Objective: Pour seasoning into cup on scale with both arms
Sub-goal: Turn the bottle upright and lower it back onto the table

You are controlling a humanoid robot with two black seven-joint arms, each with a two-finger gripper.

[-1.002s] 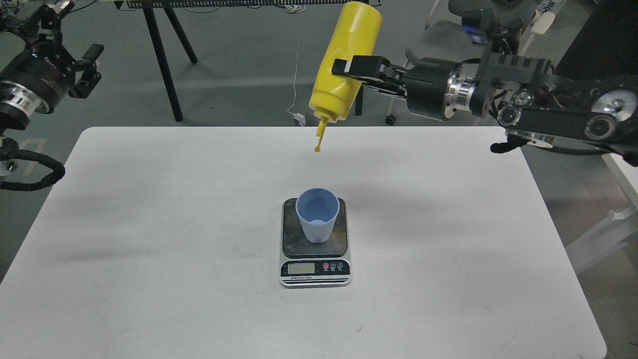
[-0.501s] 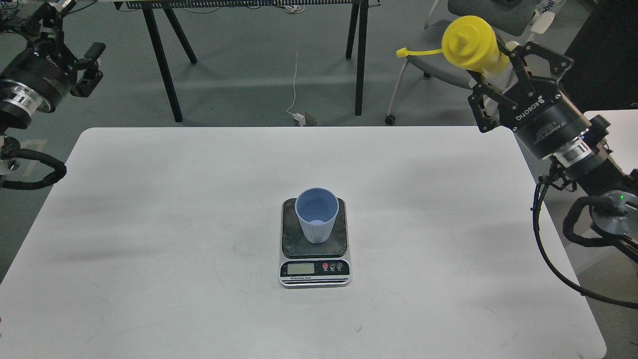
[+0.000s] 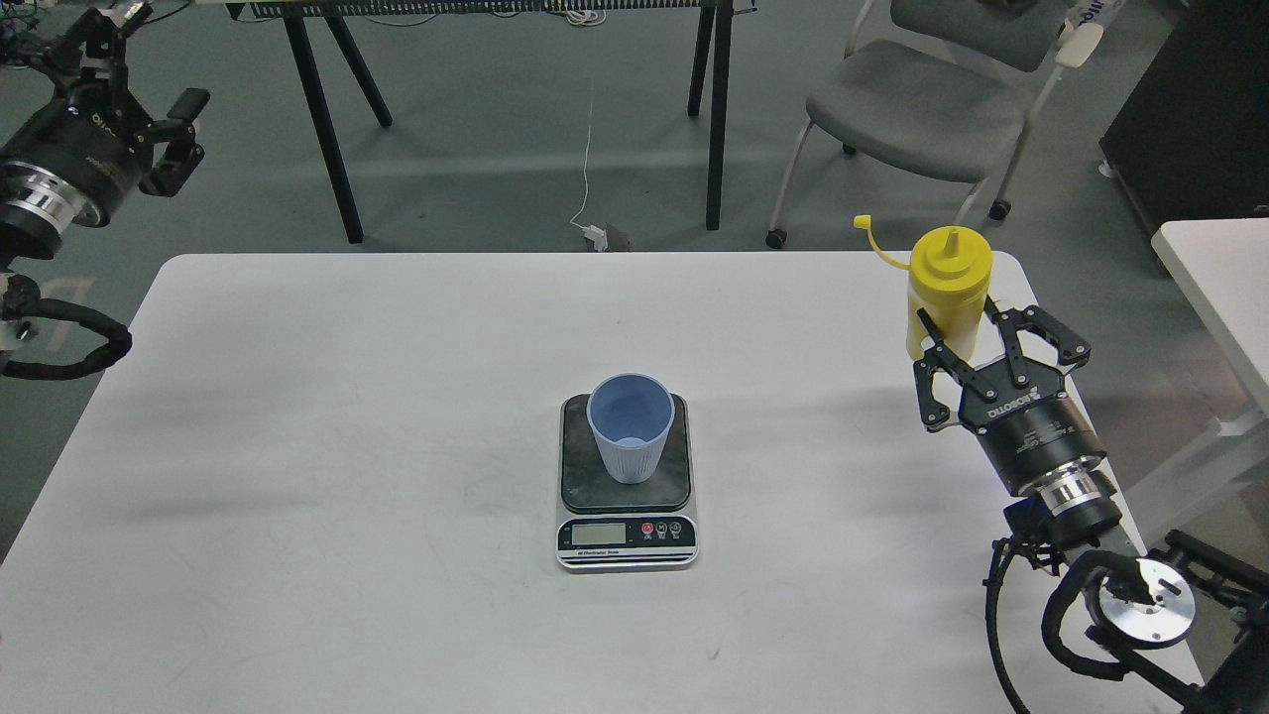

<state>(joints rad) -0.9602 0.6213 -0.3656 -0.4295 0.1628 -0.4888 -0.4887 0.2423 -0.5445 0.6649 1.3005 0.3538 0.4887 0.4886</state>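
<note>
The yellow seasoning bottle is held upright in the air near the table's right edge, its tethered cap hanging open to the left. My right gripper is shut on the bottle's lower body, a finger on each side. The light blue ribbed cup stands upright on the dark platform of the scale at the table's middle, well left of the bottle. My left gripper is open and empty, raised beyond the table's far left corner.
The white table carries only the scale and the cup. A grey chair and black stand legs are on the floor behind the table. A second white table edge is at the right.
My right arm has swung the bottle from upside down above the table to upright, and is still lowering it above the table's right edge. The left arm, cup and scale have not moved.
</note>
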